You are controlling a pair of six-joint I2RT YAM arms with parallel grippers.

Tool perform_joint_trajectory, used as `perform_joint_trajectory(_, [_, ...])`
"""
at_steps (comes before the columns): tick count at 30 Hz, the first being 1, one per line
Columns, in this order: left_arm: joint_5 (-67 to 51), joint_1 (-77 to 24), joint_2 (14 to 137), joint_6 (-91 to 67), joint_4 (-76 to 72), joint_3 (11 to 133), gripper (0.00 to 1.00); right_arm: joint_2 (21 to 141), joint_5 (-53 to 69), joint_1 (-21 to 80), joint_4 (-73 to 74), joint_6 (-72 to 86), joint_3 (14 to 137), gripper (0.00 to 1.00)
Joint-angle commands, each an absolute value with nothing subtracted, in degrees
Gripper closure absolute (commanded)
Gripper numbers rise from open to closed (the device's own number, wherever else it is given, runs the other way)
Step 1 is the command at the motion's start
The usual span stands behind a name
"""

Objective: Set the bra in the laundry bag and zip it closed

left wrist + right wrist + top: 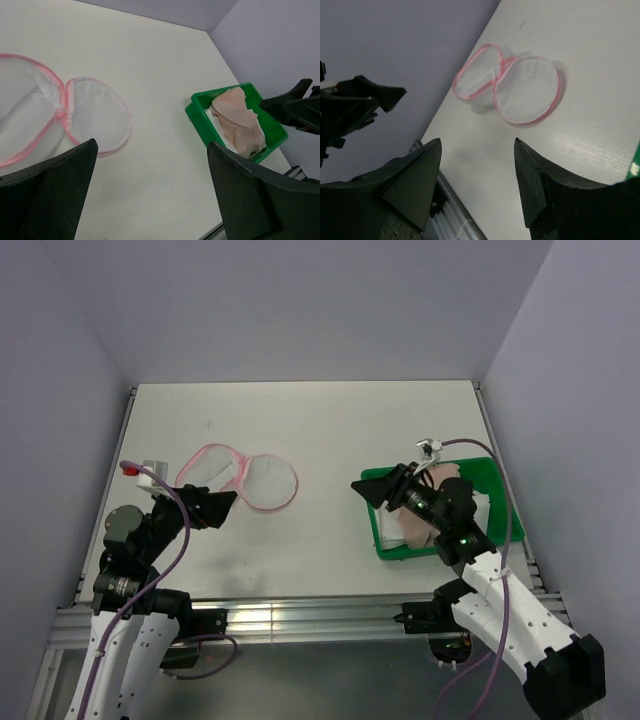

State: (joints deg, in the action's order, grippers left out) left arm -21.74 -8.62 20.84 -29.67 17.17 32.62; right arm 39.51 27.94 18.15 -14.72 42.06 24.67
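Observation:
The laundry bag [243,478] lies open on the left half of the table, its two pink-rimmed white mesh halves side by side. It also shows in the left wrist view [95,112] and the right wrist view [525,90]. The peach-pink bra [237,122] lies crumpled in the green tray [430,553] at the right, partly hidden by my right arm in the top view [410,528]. My left gripper [222,508] is open and empty, just in front of the bag. My right gripper [362,495] is open and empty above the tray's left edge, pointing toward the bag.
The green tray [200,112] also holds a white sheet or cloth [485,505] under the bra. Purple-grey walls close in the table at the back and both sides. An aluminium rail [300,615] runs along the near edge.

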Motion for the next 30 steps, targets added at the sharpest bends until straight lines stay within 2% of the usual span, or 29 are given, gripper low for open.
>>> perform_joint_trajectory(1, [-16.98,-8.70,20.39,-28.92,17.48,34.98,0.01,42.97,21.73,25.38,-18.54,40.34,25.04,0.33])
perform_joint_trajectory(8, [-7.22,-8.70,25.56,-30.59,21.96,37.52,0.01,54.57,11.11,37.52,-19.95,40.43,29.00,0.36])
perform_joint_trajectory(11, [-2.30,-8.70,29.43,-30.41,25.92,39.11,0.01,60.28,5.56,42.53,-20.91,41.57,31.46,0.42])
perform_joint_trajectory(15, [-0.35,-8.70,31.46,-30.67,26.10,38.76,0.01,70.89,0.37,48.33,-23.28,43.50,36.11,0.57])
perform_joint_trajectory(16, [-0.35,-8.70,31.55,-30.76,26.28,38.76,0.01,72.93,0.09,49.47,-23.55,43.85,38.39,0.57])
perform_joint_trajectory(18, [1.74,-8.61,31.64,-30.67,26.02,38.41,0.10,78.56,-2.35,52.46,-24.26,44.56,40.94,0.58])
perform_joint_trajectory(20, [2.81,-8.70,32.25,-30.59,25.93,37.88,0.22,83.99,-3.34,54.48,-24.26,45.43,44.37,0.58])
perform_joint_trajectory(21, [3.16,-8.70,32.78,-30.67,26.10,37.88,0.23,85.68,-3.77,54.84,-24.34,45.53,45.60,0.54])
perform_joint_trajectory(27, [8.26,-8.53,35.50,-30.85,26.89,39.11,0.23,98.60,-3.34,55.54,-23.38,45.79,56.67,0.40])
perform_joint_trajectory(30, [8.26,-8.53,36.65,-30.85,26.11,39.55,0.23,105.37,-4.30,56.42,-19.78,44.65,64.75,0.38])
